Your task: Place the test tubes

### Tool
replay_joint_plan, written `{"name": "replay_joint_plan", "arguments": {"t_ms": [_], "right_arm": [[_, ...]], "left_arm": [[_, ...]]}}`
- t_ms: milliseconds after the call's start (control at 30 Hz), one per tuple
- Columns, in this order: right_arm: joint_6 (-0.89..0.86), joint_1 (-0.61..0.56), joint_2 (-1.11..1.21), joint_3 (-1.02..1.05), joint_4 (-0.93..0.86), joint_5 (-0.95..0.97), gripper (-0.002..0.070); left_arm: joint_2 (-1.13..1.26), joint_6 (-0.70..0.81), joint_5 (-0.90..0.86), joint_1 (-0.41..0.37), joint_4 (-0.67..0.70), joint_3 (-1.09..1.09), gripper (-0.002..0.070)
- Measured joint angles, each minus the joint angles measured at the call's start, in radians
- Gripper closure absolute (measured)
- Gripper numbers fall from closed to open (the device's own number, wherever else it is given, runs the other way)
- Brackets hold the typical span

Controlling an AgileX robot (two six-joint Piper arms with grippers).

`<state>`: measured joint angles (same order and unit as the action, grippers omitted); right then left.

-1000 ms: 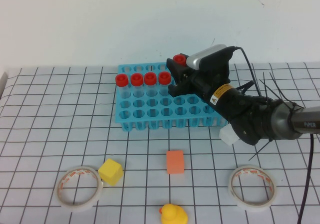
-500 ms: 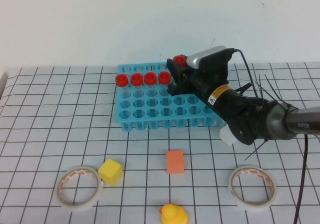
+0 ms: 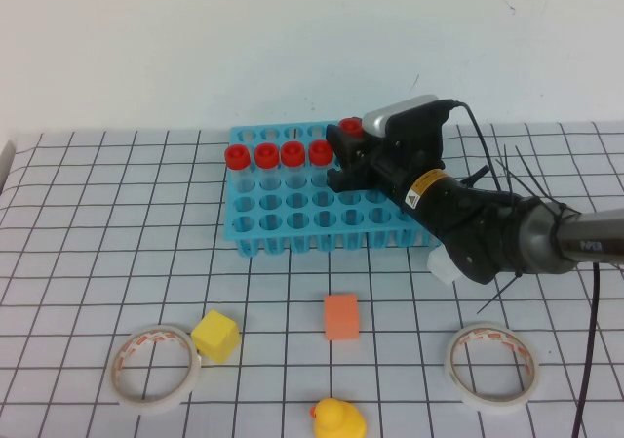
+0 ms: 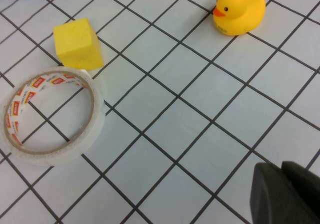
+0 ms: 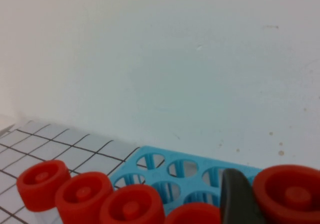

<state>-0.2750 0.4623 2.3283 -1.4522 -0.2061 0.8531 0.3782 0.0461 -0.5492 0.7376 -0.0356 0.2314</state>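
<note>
Over the far right part of the blue rack (image 3: 292, 225): right gripper (image 3: 347, 157), closed around a test tube (image 3: 351, 126) just under its red cap. Held upright, long axis near vertical, cap on top, lower end down toward the rack's holes; clear body mostly hidden behind the black fingers, so no telling whether the tip sits in a hole. Just beside it, on the left in the high view: four capped tubes (image 3: 280, 157) standing upright in one row of the rack, caps side by side. In the right wrist view, one dark finger (image 5: 239, 199) right against the held tube's cap. Left gripper (image 4: 285, 194) closed, out of the high view, hanging above the checked table (image 4: 200, 134) near a tape roll (image 4: 50, 116), a yellow cube (image 4: 77, 43) and a rubber duck (image 4: 240, 9). Nearer on the table, an orange block (image 3: 341, 317) and a second tape roll (image 3: 492, 363).
</note>
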Motion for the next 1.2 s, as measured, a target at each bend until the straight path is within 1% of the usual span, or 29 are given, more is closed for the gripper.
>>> {"name": "replay_joint_plan", "arguments": {"t_ms": [33, 167, 200, 267, 467, 500, 533, 567, 600, 667, 700, 733, 767, 800, 867, 967, 1033, 1200], "right_arm": [[0.000, 0.000, 0.000, 0.000, 0.000, -0.005, 0.0369], [0.000, 0.000, 0.000, -0.002, 0.000, -0.009, 0.0253], [0.000, 0.000, 0.000, -0.002, 0.000, -0.011, 0.0234], [0.000, 0.000, -0.010, 0.000, -0.007, -0.024, 0.0209], [-0.020, 0.000, -0.118, 0.051, -0.036, -0.038, 0.0207], [-0.032, 0.000, -0.146, 0.069, -0.043, -0.038, 0.0219], [-0.053, 0.000, -0.193, 0.097, -0.051, -0.038, 0.0246], [-0.073, 0.000, -0.238, 0.130, -0.058, -0.038, 0.0289], [-0.095, 0.000, -0.277, 0.160, -0.061, -0.038, 0.0335], [-0.119, 0.000, -0.385, 0.247, -0.073, -0.038, 0.0481], [-0.123, 0.000, -0.431, 0.295, -0.075, -0.038, 0.0538], [-0.126, 0.000, -0.491, 0.344, -0.078, -0.038, 0.0587], [-0.127, 0.000, -0.552, 0.392, -0.085, -0.038, 0.0617], [-0.130, 0.000, -0.663, 0.473, -0.110, -0.049, 0.0649], [-0.131, 0.000, -0.789, 0.541, -0.166, -0.084, 0.0664], [-0.153, 0.000, -0.961, 0.621, -0.314, -0.163, 0.0671], [-0.205, 0.000, -1.074, 0.651, -0.413, -0.238, 0.0673], [-0.314, 0.000, -1.326, 0.721, -0.598, -0.434, 0.0675]], "left_arm": [[0.000, 0.000, 0.000, 0.000, 0.000, 0.000, 0.0669], [0.000, 0.002, 0.000, 0.000, 0.000, 0.000, 0.0669], [0.000, 0.004, 0.000, 0.000, 0.000, 0.000, 0.0669], [0.000, 0.004, 0.000, 0.000, 0.000, 0.000, 0.0669], [0.000, 0.004, 0.000, 0.000, 0.000, 0.000, 0.0668], [0.000, 0.004, 0.000, 0.000, 0.000, 0.000, 0.0668], [0.000, 0.004, 0.000, 0.000, 0.000, 0.000, 0.0668], [0.000, 0.004, 0.000, 0.000, 0.000, 0.000, 0.0668], [0.000, 0.004, 0.000, 0.000, 0.000, 0.000, 0.0668], [0.000, 0.004, 0.000, 0.000, 0.000, 0.000, 0.0668], [0.000, 0.004, 0.000, 0.000, 0.000, 0.000, 0.0669], [0.000, 0.004, 0.000, 0.000, 0.000, 0.000, 0.0669], [0.000, 0.004, 0.000, 0.000, 0.000, 0.000, 0.0669], [0.000, 0.004, 0.000, 0.000, 0.000, 0.000, 0.0669], [0.000, 0.004, 0.000, 0.000, 0.000, 0.000, 0.0668], [0.000, 0.004, 0.000, 0.000, 0.000, 0.000, 0.0669], [0.000, 0.004, 0.000, 0.000, 0.000, 0.000, 0.0668], [0.000, 0.004, 0.000, 0.000, 0.000, 0.000, 0.0669]]}}
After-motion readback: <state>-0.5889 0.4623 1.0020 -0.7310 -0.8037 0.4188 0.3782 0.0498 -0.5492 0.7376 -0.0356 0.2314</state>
